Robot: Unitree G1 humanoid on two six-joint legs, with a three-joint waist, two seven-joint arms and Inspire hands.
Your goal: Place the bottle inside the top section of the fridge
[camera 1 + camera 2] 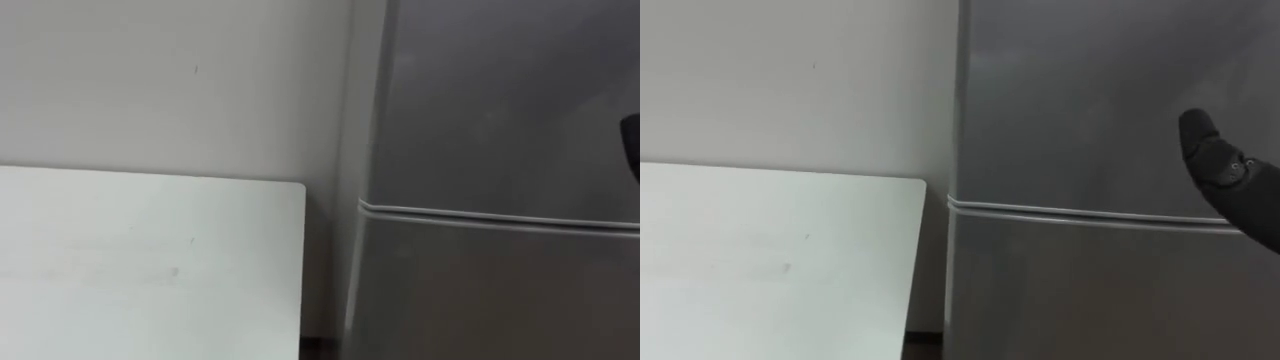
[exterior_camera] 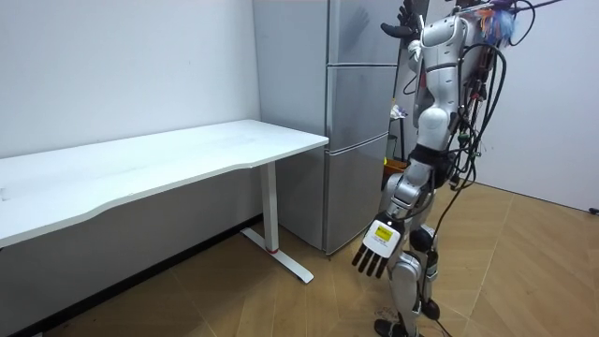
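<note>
A tall grey fridge (image 2: 357,103) stands against the wall, and I stand right in front of it. Its upper door (image 1: 500,100) is closed, and a thin seam (image 1: 1090,215) separates it from the door below. My right hand (image 1: 1225,180) is raised in front of the upper door with straight dark fingers, holding nothing. In the room view, the right hand (image 2: 404,21) is up near the fridge's top with its fingers spread. My left hand (image 2: 374,251) hangs by my thigh with straight fingers, also holding nothing.
A white table (image 1: 150,260) stands to my left with its corner close to the fridge's side, leaving a narrow gap. Its white legs (image 2: 273,225) rest on the wooden floor. A pale wall (image 1: 170,80) runs behind the table.
</note>
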